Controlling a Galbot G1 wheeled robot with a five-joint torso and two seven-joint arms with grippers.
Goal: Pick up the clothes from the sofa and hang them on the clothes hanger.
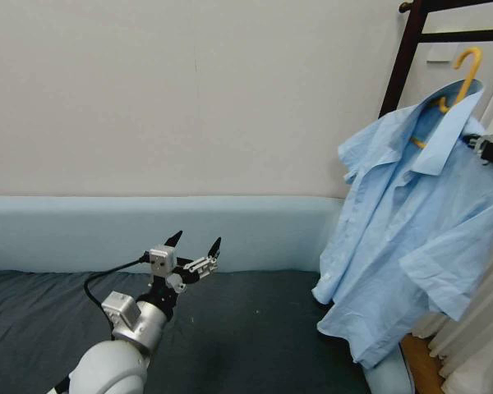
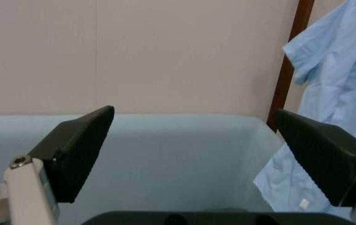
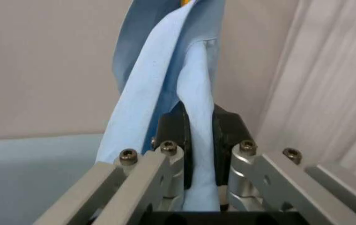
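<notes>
Left gripper (image 2: 194,112) (jaws apart), shirt (image 2: 344,70) beyond

My left tool (image 1: 195,240) hovers above the dark fabric sofa seat (image 1: 255,328), left of centre, in front of the pale blue padded sofa backrest (image 1: 107,230). Far right, behind the sofa's end, stands the dark wooden clothes rack (image 1: 403,61). The light-blue short-sleeved cloth shirt (image 1: 411,238) hangs on a yellow plastic hanger (image 1: 467,70) before that rack. My right tool (image 3: 200,140) sits at the shirt's right-hand shoulder, a finger either side of the fabric.
</notes>
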